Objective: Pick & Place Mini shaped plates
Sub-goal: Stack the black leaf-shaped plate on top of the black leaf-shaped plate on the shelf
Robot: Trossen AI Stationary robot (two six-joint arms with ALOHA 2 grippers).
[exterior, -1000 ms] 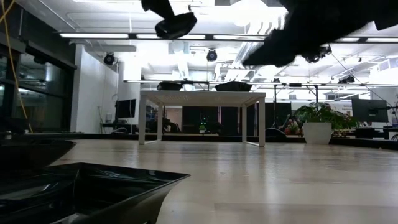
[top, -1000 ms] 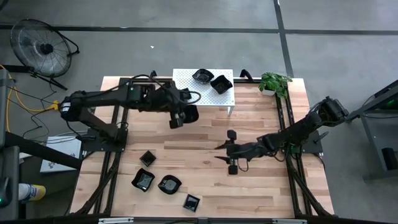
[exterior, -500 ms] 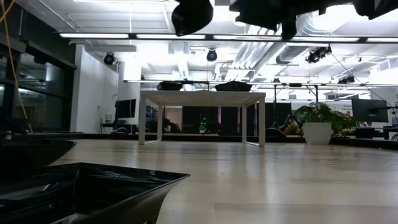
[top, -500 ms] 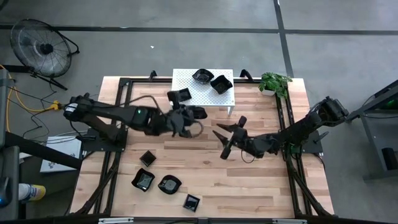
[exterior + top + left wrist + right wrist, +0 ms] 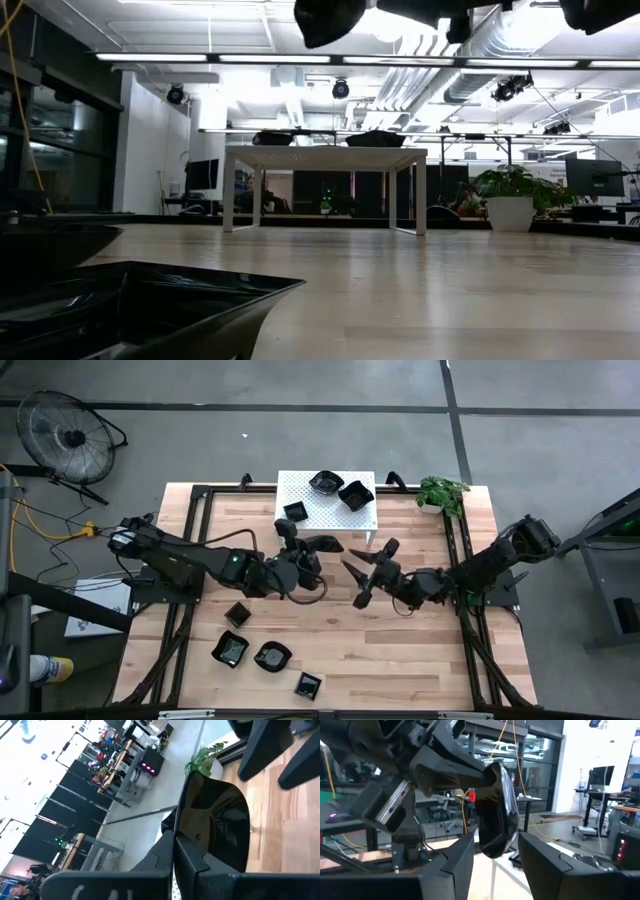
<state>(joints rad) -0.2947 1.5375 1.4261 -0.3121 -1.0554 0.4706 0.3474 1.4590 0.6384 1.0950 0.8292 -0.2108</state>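
The glossy black plate point(image 5: 325, 544) hangs edge-on above mid-table, just before the white stand point(image 5: 300, 488), pinched in the clamped left gripper point(image 5: 300, 556). The right gripper point(image 5: 362, 574), fingers spread, faces it closely. A clean handover probably needs those fingers straddling the free rim and closing squarely before the left lets go.

No text, label, brand, number or sign could be read in any of the views.
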